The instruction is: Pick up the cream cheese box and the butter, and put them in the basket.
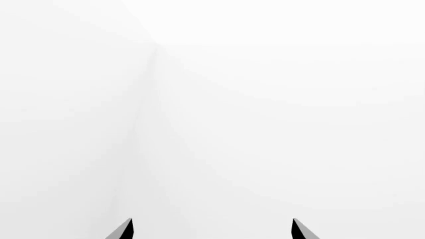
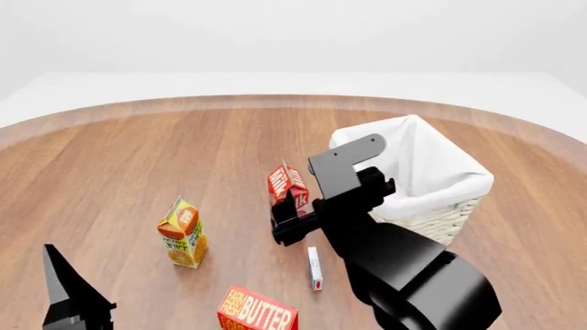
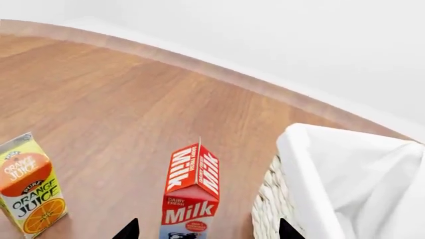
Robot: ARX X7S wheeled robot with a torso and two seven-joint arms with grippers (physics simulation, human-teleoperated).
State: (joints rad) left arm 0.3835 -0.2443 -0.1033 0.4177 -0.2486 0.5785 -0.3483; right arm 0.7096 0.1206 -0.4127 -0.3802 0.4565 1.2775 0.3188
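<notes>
The cream cheese box (image 2: 315,268), small, flat and white, lies on the wooden table just below my right gripper (image 2: 286,214). The butter (image 2: 258,311), a red-orange box, stands at the near edge of the head view. The basket (image 2: 456,180) with its white liner stands at the right, and also shows in the right wrist view (image 3: 302,164). My right gripper (image 3: 208,231) is open and empty, pointing at the milk carton. My left gripper (image 2: 66,292) is low at the near left. In its wrist view it (image 1: 212,230) is open, with only white surroundings ahead.
A red-and-white milk carton (image 2: 287,184) stands upright left of the basket, close ahead of my right gripper; it also shows in the right wrist view (image 3: 191,191). An orange juice carton (image 2: 181,232) stands further left, seen too in the right wrist view (image 3: 30,184). The round table's far edge (image 2: 275,100) curves behind.
</notes>
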